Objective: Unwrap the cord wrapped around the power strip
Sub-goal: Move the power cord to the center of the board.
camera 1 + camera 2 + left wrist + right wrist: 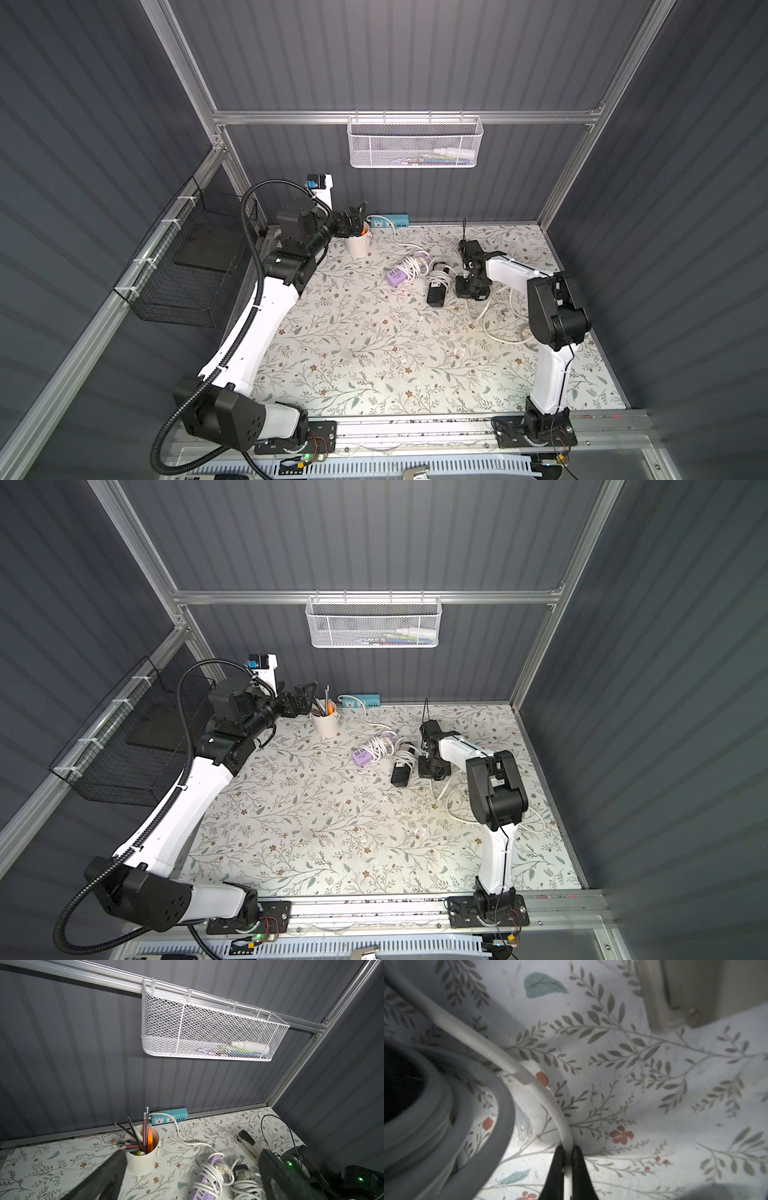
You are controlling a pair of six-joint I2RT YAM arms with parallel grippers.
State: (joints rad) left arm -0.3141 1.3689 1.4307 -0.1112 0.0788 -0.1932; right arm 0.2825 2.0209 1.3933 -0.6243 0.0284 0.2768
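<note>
The right pincer [568, 1150] is squeezed shut on a thin white cord [529, 1082], down low, almost on the table [654, 1105]. It grips a loose bit of the cord, which is easy to pinch, and not the tight bundle. In a top view this pincer sits just beside the black power strip [436, 294]. The strip lies near the middle of the table, with white cord wound round its far end. More white cord lies in loose loops [498, 328] under the right arm, so some looks to be off already, but turns are left. I think the next job is to lift the cord and carry it round the strip to peel off a turn. The strip looks light and may slide along. The left pincer [352, 218] is wide open and holds nothing. It hangs high over the table, likely to keep out of the way. A purple power strip [397, 277] with its own wound cord lies just beside the black one.
</note>
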